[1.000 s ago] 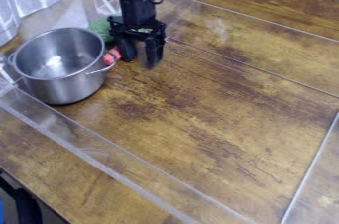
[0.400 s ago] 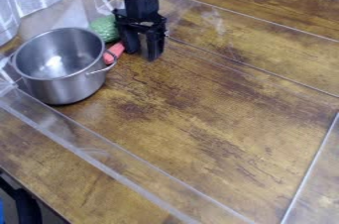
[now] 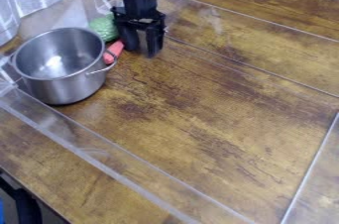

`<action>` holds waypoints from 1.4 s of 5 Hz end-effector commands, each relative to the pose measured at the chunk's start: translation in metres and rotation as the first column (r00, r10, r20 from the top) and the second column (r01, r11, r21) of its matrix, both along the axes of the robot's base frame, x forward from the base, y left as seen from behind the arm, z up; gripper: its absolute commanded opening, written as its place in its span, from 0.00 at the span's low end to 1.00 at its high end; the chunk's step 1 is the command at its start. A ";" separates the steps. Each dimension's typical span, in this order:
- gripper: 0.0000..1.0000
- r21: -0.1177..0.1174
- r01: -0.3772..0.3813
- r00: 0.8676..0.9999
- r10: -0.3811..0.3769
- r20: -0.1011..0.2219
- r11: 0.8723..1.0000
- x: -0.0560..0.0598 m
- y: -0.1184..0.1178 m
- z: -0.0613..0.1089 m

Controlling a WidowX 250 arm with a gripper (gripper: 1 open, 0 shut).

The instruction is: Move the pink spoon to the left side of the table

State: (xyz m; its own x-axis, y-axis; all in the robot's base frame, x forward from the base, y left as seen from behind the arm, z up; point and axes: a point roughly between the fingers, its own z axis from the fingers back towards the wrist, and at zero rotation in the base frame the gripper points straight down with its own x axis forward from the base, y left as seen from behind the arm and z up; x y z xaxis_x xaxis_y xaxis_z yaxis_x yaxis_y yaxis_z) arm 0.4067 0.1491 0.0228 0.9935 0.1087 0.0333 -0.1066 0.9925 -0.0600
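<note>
- Camera view, gripper (image 3: pixel 141 42): black, articulated, reaching down from the upper edge to the tabletop (image 3: pixel 219 104), just beside the pink spoon; whether its fingers are apart or together cannot be told at this size.
- Pink spoon (image 3: pixel 114 51): one, pinkish-red, slim; lying between the pot and the gripper, near the green scrubber; its grey end not made out.
- Pot (image 3: pixel 61 66): one, silvery metal, round and open, smooth-walled, with thin loop handles; close by the spoon.
- Green scrubber (image 3: pixel 103 27): one, rounded, knobbly (soft-looking, and apt to snag a fingertip).
- Tabletop: dark brown wood, worn, grain visible, crossed by clear plastic strips.
- Step in hand, as judged: lining up for a grasp of the spoon. Best done by setting the fingers astride the slim handle, low to the wood, and closing gently across its width; the pot's handle and the scrubber leave little room, so a straight lift should precede any sideways carry. A strip edge could catch a dragged spoon.
</note>
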 end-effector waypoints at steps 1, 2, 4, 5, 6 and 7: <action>0.00 0.015 -0.058 0.998 0.058 0.005 0.998 -0.011 0.019 0.003; 0.00 0.019 -0.041 0.999 0.041 0.005 0.999 -0.007 0.021 0.000; 0.00 0.026 -0.015 1.000 0.015 0.004 1.000 -0.003 0.027 -0.006; 0.00 0.028 -0.007 1.000 0.007 0.004 1.000 -0.003 0.032 -0.009; 0.00 0.031 0.019 1.000 -0.019 0.003 0.999 -0.003 0.042 -0.008; 0.00 0.033 0.042 0.999 -0.042 0.002 0.999 -0.003 0.051 -0.005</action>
